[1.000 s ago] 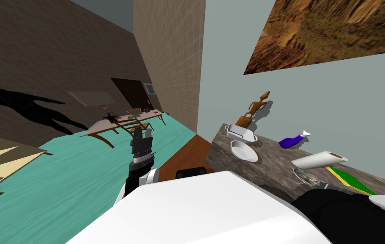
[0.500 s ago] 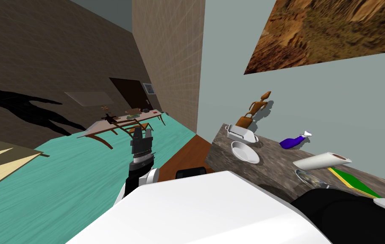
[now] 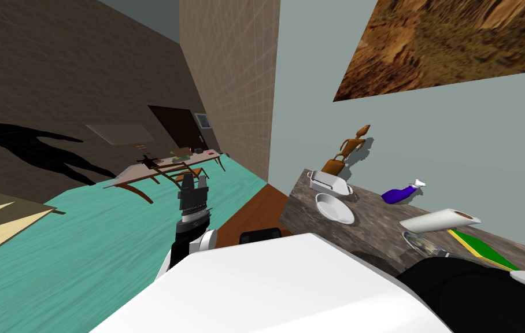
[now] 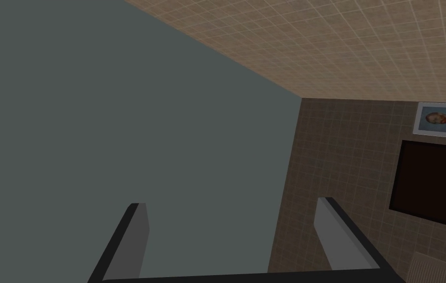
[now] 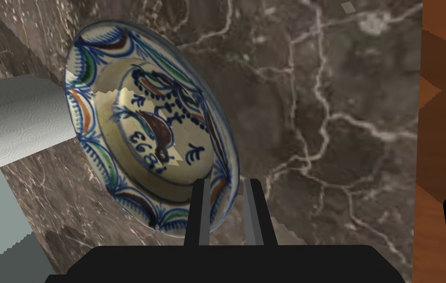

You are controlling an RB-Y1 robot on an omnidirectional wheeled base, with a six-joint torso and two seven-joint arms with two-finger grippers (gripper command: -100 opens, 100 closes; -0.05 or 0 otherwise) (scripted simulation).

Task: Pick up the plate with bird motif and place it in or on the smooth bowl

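Observation:
The plate with bird motif (image 5: 153, 127), cream with blue, green and brown painting, lies on the dark marble counter (image 5: 340, 98). My right gripper (image 5: 226, 183) has its two fingers drawn close together with the plate's near rim between them. In the head view the plate (image 3: 420, 241) sits near the counter's front edge, partly hidden by my dark right arm. The smooth bowl (image 3: 335, 208), plain white, rests further along the counter toward its left end. My left gripper (image 3: 193, 182) is raised over the teal floor, open and empty (image 4: 232, 204).
A paper towel roll (image 3: 439, 219) lies right beside the plate and overlaps its far rim (image 5: 15, 123). Behind the bowl stand a white baking dish (image 3: 329, 182) and a wooden figurine (image 3: 348, 149). A blue spray bottle (image 3: 400, 193) and a green board (image 3: 481, 248) sit by the wall.
The head view has shifted very slightly. Nothing on the counter has moved and my left arm holds its place.

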